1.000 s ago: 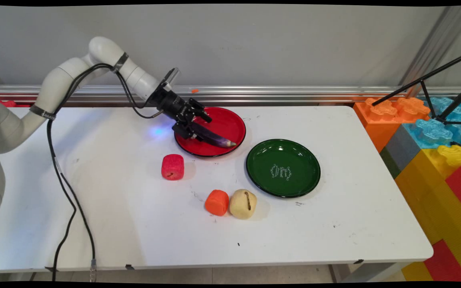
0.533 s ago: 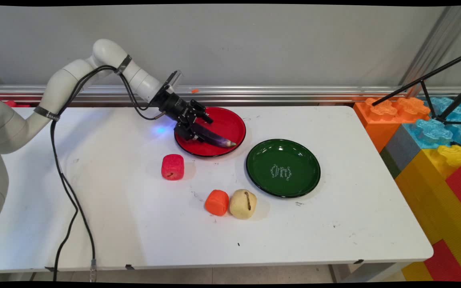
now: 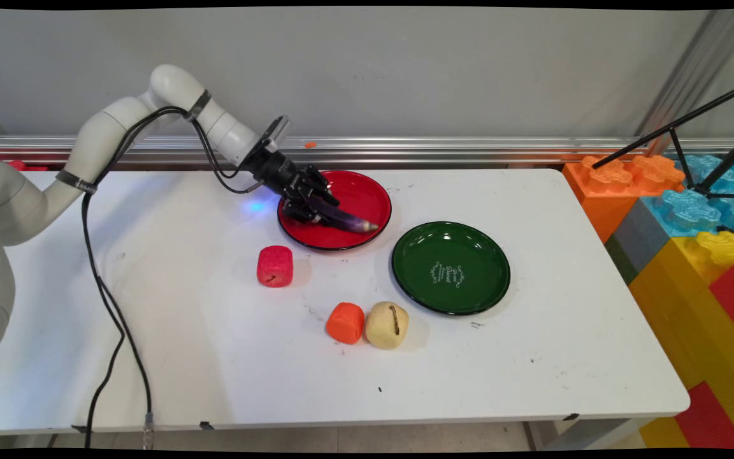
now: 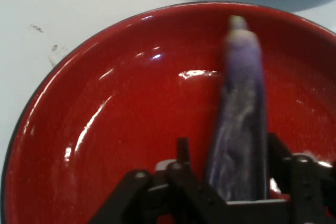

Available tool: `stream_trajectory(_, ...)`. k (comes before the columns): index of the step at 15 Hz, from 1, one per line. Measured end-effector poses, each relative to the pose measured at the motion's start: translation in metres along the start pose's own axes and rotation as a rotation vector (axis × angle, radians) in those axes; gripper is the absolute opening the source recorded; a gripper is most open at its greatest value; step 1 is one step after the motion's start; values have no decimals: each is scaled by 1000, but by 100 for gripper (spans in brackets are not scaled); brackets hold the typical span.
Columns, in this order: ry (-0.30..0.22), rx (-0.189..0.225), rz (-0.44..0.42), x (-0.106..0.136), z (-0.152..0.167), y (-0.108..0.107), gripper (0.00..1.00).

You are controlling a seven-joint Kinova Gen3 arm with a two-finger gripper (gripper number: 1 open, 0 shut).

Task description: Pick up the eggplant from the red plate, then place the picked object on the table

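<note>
A purple eggplant [image 3: 349,222] lies in the red plate [image 3: 370,191] at the back middle of the table, its pale tip pointing right. My gripper [image 3: 321,205] reaches down from the left and is shut on the eggplant's thick end. In the hand view the eggplant [image 4: 241,103] runs up from between the fingers over the red plate [image 4: 105,129]. The right finger lies against it, and the left one looks a little apart in the blur.
An empty green plate [image 3: 491,255] sits to the right of the red one. A red block [image 3: 274,266], an orange block [image 3: 345,322] and a beige potato [image 3: 387,325] lie nearer the front. Large toy bricks [image 3: 692,223] and a black tripod stand at the right edge.
The fingers, spread wide around the eggplant a second ago, have drawn together on it. The hand has shifted slightly right, and the eggplant's tip has nudged right and up.
</note>
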Motion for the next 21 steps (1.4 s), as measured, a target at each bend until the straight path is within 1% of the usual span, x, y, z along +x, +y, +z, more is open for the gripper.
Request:
stream_trajectory(6, 1, -6, -13, 4, -2, 1, 0)
stream_trajectory(8, 8, -7, -22, 9, -6, 2, 0)
stream_trajectory(11, 30, -19, -43, 23, -16, 9, 0)
stream_trajectory(14, 59, -44, -69, 40, -28, 22, 0)
stream_trajectory(16, 78, -68, -88, 52, -39, 35, 0)
stream_trajectory(20, 104, -128, -109, 67, -60, 67, 0)
stream_trajectory(21, 110, -149, -109, 68, -67, 78, 0)
